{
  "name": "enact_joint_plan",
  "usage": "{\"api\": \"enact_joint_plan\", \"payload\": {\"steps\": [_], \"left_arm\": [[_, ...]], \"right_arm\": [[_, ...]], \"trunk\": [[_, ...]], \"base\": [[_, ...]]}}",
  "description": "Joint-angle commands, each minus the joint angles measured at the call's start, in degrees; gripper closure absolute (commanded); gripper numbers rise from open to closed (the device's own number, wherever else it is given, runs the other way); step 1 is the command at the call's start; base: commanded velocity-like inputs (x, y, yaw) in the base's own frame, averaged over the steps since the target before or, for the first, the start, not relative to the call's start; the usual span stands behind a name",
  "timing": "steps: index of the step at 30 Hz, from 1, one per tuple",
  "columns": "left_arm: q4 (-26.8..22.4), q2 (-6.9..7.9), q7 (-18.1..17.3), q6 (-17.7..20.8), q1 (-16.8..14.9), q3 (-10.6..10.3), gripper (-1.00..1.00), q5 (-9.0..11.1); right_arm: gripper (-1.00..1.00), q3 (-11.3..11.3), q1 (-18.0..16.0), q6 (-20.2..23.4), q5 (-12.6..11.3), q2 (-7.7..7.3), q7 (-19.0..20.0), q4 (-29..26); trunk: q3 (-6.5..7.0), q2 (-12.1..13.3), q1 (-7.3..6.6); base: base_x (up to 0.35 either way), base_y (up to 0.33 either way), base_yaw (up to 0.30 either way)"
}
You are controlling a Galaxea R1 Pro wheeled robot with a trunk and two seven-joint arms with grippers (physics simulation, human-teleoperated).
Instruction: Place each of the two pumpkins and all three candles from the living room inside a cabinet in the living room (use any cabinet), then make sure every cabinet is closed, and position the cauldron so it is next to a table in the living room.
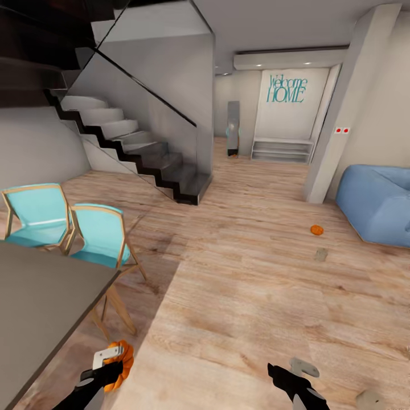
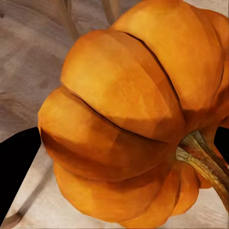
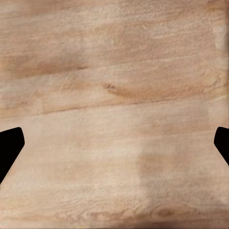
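I hold one pumpkin [image 2: 129, 119] in my L fingers [image 1: 108, 364], low beside the grey surface [image 1: 40, 296]. R fingers [image 1: 296, 373] are spread, nothing between them. Farther on the floor [image 1: 239, 285]: 2nd pumpkin [image 1: 316, 230], a candle [image 1: 321, 254] just beside it. Most work is left, I judge.

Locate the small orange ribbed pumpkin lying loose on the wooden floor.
In the head view, the small orange ribbed pumpkin sits on the floor at right, near the blue sofa, with a pale stubby candle just nearer.
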Motion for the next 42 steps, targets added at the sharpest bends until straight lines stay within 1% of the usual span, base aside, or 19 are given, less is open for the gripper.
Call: {"api": "enact_joint_plan", "payload": {"steps": [1,7,19,38,42], "left_arm": [[-0.1,0.04,0.4,-0.3,0.0,-0.5,1.00,0.5],[-0.1,0.05,0.4,-0.5,0.0,-0.5,1.00,0.5],[-0.1,0.03,0.4,-0.5,0.0,-0.5,1.00,0.5],[-0.1,0.03,0.4,-0.6,0.0,-0.5,1.00,0.5],[0.7,0.03,0.4,-1.1,0.0,-0.5,1.00,0.5]], "right_arm": [[-1.00,-0.1,0.0,0.3,-0.6,0.04,-0.1,-0.1],[-1.00,-0.1,0.0,0.3,-0.6,0.04,-0.1,-0.1],[-1.00,-0.2,0.0,0.3,-0.6,0.04,-0.1,-0.1],[-1.00,-0.2,0.0,0.3,-0.6,0.04,0.0,-0.1],[-1.00,-0.1,0.0,0.3,-0.6,0.04,-0.1,-0.1]], "trunk": [[-0.07,0.0,0.04],[-0.07,0.0,0.04],[-0.07,0.0,0.04],[-0.07,0.0,0.04],[-0.07,0.0,0.04]], "base": [[0.321,0.082,-0.280],[0.322,0.075,-0.236],[0.323,0.082,-0.027],[0.332,0.001,-0.267],[0.333,0.000,-0.080]]}}
